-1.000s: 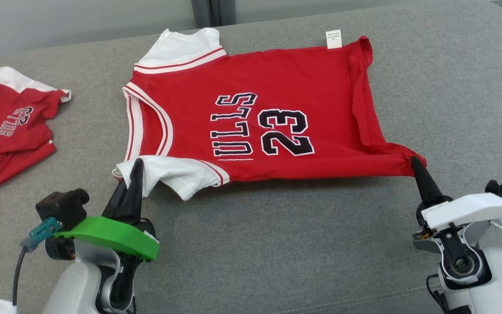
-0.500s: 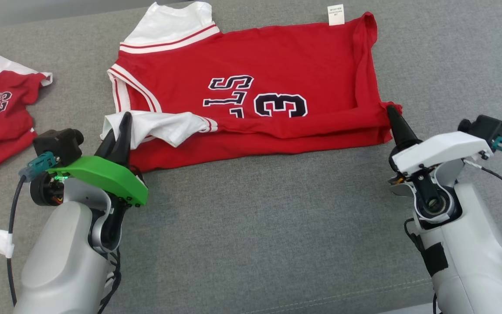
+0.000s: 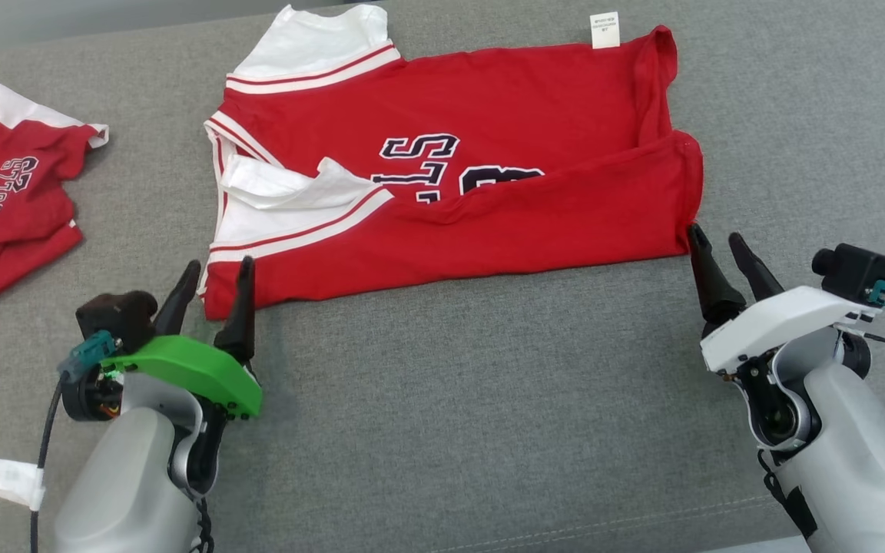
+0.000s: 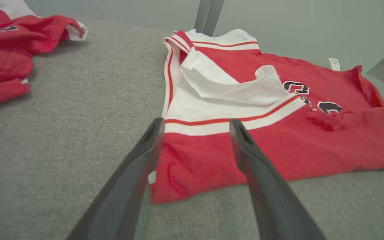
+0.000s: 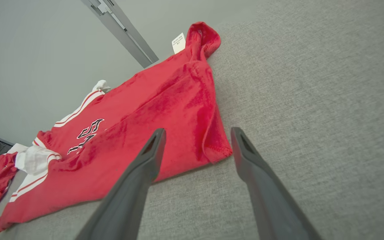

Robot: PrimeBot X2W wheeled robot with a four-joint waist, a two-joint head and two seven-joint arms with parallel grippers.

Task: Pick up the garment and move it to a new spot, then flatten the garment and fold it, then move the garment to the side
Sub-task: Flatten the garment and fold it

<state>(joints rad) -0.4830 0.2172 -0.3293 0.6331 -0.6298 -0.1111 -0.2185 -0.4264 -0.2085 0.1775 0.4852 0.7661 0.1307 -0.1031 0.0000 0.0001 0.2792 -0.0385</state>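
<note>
Folding looks to be the step in hand: the red garment [image 3: 488,138] lies on the grey fabric-covered surface [image 3: 450,422] with its near long edge doubled over toward the far side, so that the turned-over part covers the lower half of the black lettering and number, and a white sleeve [image 3: 289,188] sits rumpled on top at the left end. The left gripper [image 3: 220,265] stands at the garment's near left corner with its fingers [image 4: 135,186] spread wide and holding nothing. In the left wrist view the corner lies low between them, and whether they touch the cloth I cannot tell. The right gripper [image 3: 714,234] is just beside the near right corner, its fingers [image 5: 138,180] likewise apart and empty, the corner showing between them in the right wrist view. A second red garment [image 3: 4,207] lies well apart at the far left. I judge the first fold laid and at least one more wanted before the garment goes to the side. The next move probably calls for a fresh grip that pinches both layers at one end, then a carry across with the cloth kept taut so the layers do not slide. The bunched sleeve may want smoothing first, since it could leave a lump in the fold.
</note>
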